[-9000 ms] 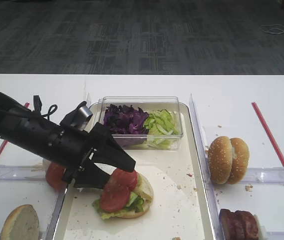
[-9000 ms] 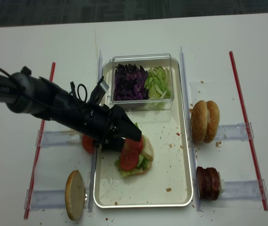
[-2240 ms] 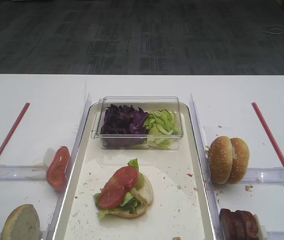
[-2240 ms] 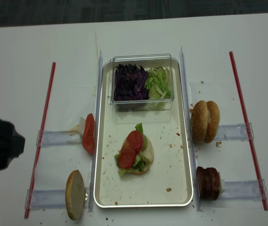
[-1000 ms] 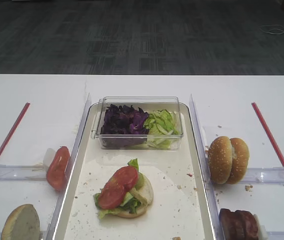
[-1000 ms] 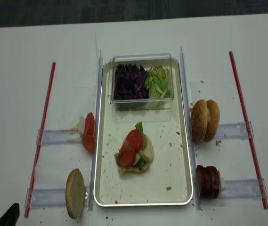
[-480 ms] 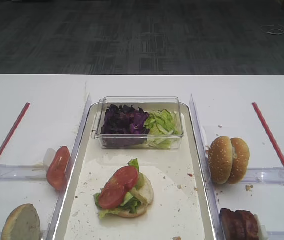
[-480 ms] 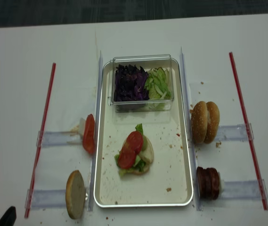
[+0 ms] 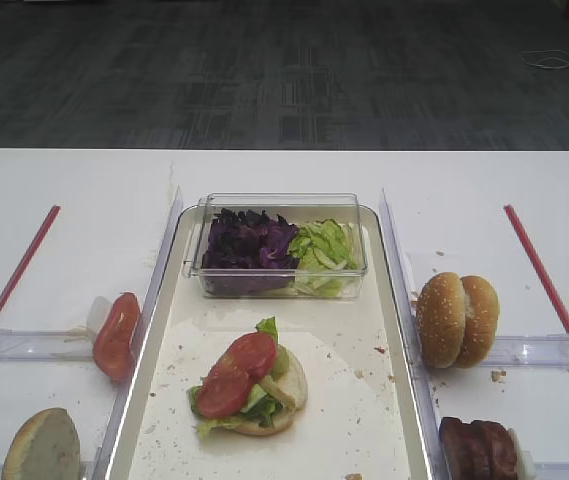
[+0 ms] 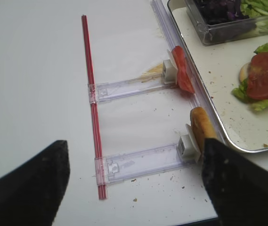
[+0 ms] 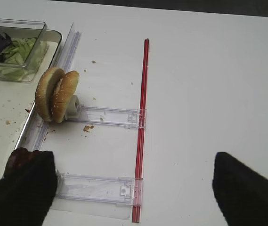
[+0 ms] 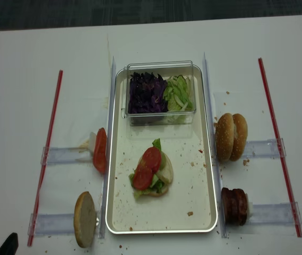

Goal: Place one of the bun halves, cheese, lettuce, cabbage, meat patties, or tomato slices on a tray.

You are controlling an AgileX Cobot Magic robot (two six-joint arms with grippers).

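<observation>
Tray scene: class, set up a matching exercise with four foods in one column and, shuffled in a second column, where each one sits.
Things:
1. cabbage
2. meat patties
3. tomato slices
4. sesame bun halves

Places:
A. right of the tray, on the nearer holder
B. on top of lettuce and a bun on the tray
C. in the clear tub, left part
D. right of the tray, on the farther holder, standing on edge

Pairs: 1-C, 2-A, 3-B, 4-D

No readable text, label, brand, number or sign shows in any of the views.
</observation>
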